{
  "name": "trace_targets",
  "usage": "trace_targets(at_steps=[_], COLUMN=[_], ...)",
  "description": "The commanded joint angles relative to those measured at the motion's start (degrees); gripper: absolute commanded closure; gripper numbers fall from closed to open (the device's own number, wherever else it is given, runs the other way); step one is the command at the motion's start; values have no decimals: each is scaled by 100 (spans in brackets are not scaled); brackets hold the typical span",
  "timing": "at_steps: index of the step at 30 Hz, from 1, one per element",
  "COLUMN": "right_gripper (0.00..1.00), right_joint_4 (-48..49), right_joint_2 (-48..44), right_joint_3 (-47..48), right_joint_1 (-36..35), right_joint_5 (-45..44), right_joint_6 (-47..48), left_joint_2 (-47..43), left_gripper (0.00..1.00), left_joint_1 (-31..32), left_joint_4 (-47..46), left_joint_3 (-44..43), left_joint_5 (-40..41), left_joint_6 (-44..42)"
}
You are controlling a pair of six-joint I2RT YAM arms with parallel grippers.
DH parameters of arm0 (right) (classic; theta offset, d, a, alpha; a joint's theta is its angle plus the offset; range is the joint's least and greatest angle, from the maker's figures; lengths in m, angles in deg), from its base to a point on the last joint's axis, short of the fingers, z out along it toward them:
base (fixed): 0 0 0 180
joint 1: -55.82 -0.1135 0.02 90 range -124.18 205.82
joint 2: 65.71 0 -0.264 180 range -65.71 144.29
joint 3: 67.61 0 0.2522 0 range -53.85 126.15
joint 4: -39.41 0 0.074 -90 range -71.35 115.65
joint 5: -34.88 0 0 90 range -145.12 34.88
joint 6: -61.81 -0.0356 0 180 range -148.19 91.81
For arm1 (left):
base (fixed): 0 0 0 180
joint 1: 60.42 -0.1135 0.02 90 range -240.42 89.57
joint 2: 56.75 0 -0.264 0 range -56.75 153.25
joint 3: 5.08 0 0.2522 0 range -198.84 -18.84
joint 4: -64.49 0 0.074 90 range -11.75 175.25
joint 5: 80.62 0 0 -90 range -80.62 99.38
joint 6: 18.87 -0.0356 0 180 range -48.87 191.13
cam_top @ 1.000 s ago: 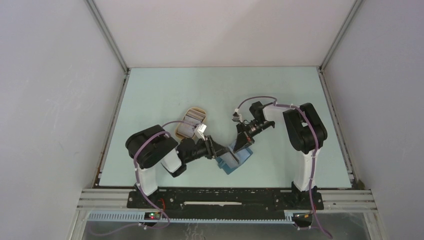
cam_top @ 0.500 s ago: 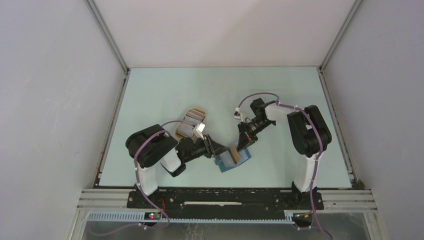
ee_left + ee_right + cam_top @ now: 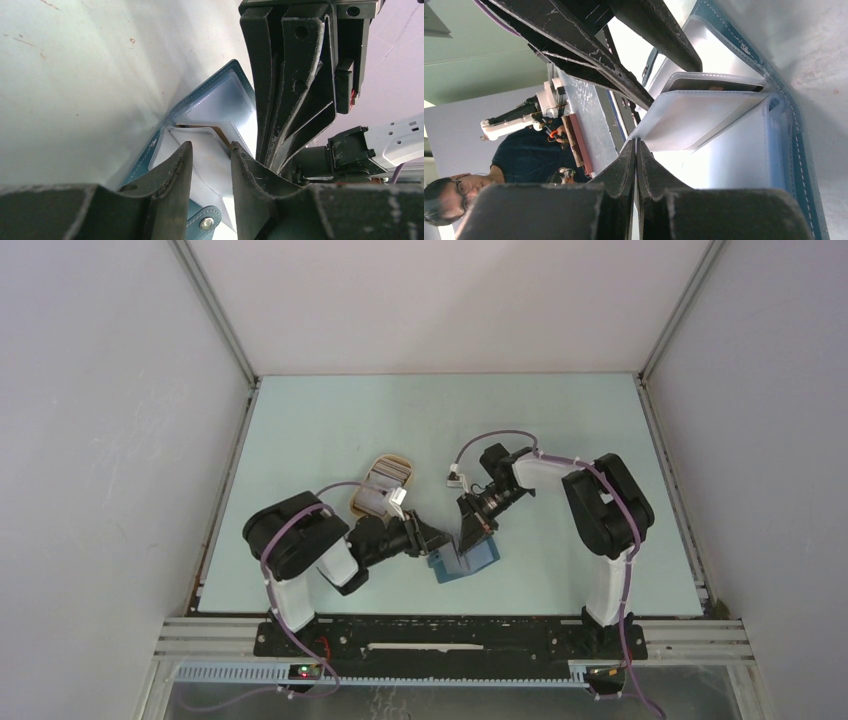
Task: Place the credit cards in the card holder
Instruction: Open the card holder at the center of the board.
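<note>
Card holder (image 3: 481, 558) under down-slanted left hand (image 3: 436, 540) and right hand (image 3: 468, 537)

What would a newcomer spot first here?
The black left hand and right hand crowd the open teal-blue folding card holder near the table's front middle. In the right wrist view, a dark-edged card sits in its pale sleeve. Just beyond, a tan oval tray holds more cards.

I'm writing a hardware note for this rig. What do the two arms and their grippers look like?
The left arm and right arm share black rounded joints, white links and a purple cable each. The left gripper and right gripper are black and scuffed.
</note>
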Motion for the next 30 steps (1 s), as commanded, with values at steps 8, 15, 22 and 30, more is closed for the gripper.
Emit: trace_targets(at_steps=[8,15,22,30], right_gripper=[79,77,75,78], right_joint_4=[245,111,-358,-190], right_joint_2=[292,257,-29,150], right_joint_3=[244,340,483,481], right_joint_1=[-671,-686,-356,-277], right_joint_5=[-730,-742,-423,-1018], right_joint_6=[-192,-55,649,406], left_joint_2=[-726,-1757,-2790,-3271], left_gripper=[55,55,63,68], left_joint_1=[-113,-117,-41,539], left_joint_4=[870,1843,2552,3313], left_joint_3=[547,693,616,-62], left_joint_5=[678,1004,876,875], left_joint_6=[-554,-897,-1034,-1232])
